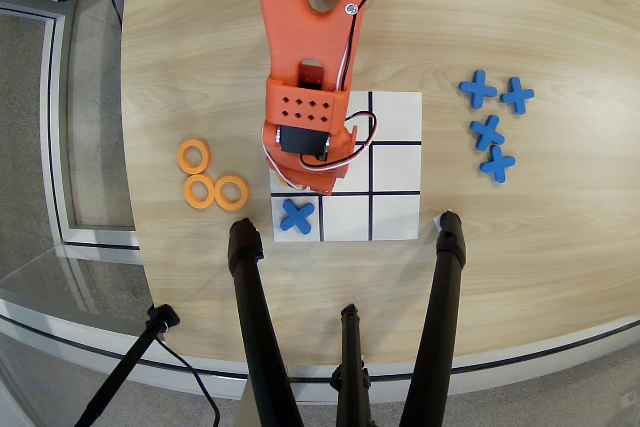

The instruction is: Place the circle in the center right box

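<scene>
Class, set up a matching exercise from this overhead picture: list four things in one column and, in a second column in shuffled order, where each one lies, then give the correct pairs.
Column one:
1. the three orange rings
2. the group of four blue crosses
3. the single blue cross
4. the orange arm

Column two:
A. in the bottom-left cell of the grid sheet
B. on the bare wood at picture left of the sheet
C. above the sheet's left column, covering its upper cells
D. on the bare wood at picture right of the sheet

Pairs: 1-B, 2-D, 3-A, 4-C
</scene>
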Motion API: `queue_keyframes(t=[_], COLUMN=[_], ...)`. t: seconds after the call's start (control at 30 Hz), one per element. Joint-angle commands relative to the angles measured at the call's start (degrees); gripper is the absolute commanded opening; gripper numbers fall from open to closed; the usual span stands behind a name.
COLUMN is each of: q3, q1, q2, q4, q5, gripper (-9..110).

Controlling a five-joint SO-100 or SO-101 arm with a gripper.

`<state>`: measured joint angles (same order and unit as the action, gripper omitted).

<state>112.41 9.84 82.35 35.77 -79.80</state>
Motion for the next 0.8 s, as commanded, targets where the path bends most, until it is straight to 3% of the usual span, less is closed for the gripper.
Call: queue_keyframes(t=[0.0,0.27,0.77], q3=[-2.37,2.9,55.11], q1=[0.79,1.67,-7.12], q2=[4.66,26.98,90.62], q4=[1.14,9.76,21.27], q5=[-0.26,-3.78,-10.11], gripper=[13,13,13])
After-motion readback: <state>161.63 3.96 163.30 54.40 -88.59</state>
